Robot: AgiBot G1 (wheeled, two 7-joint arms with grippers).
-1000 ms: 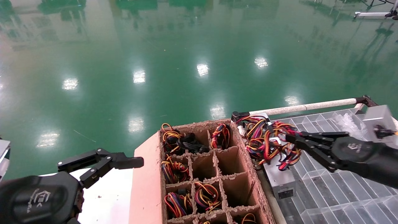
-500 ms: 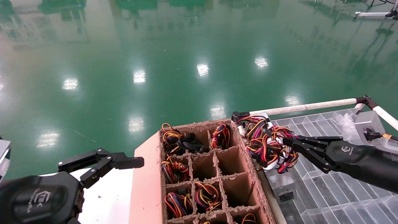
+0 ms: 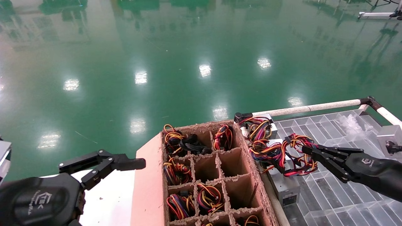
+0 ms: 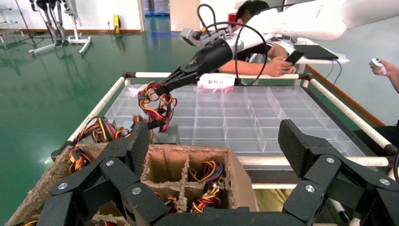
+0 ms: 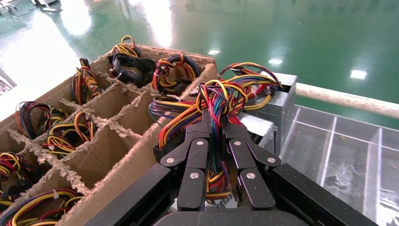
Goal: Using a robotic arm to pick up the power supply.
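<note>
The power supply (image 3: 284, 185) is a silver-grey box lying on the clear tray, right beside the carton. Its bunch of red, yellow, orange and purple wires (image 3: 282, 152) rises from it. My right gripper (image 3: 305, 150) is shut on that wire bunch (image 5: 221, 101), which runs between its fingers (image 5: 200, 141) and loops out past the tips. The left wrist view shows the right gripper (image 4: 164, 87) holding the wires (image 4: 155, 106) above the grey box (image 4: 164, 134). My left gripper (image 3: 122, 160) hangs open and empty at the carton's left (image 4: 216, 141).
A brown cardboard carton (image 3: 147, 175) has divided cells, several holding wire bundles. A clear plastic compartment tray (image 3: 329, 194) sits inside a white rail (image 3: 307, 108). Another silver box with wires (image 3: 267, 124) lies at the tray's far corner. People sit behind the tray (image 4: 263, 52).
My right gripper has drawn back to the right with the wire bunch, pulling the wires out and down from the pile. The silver box has shifted a little; the left arm has not moved.
</note>
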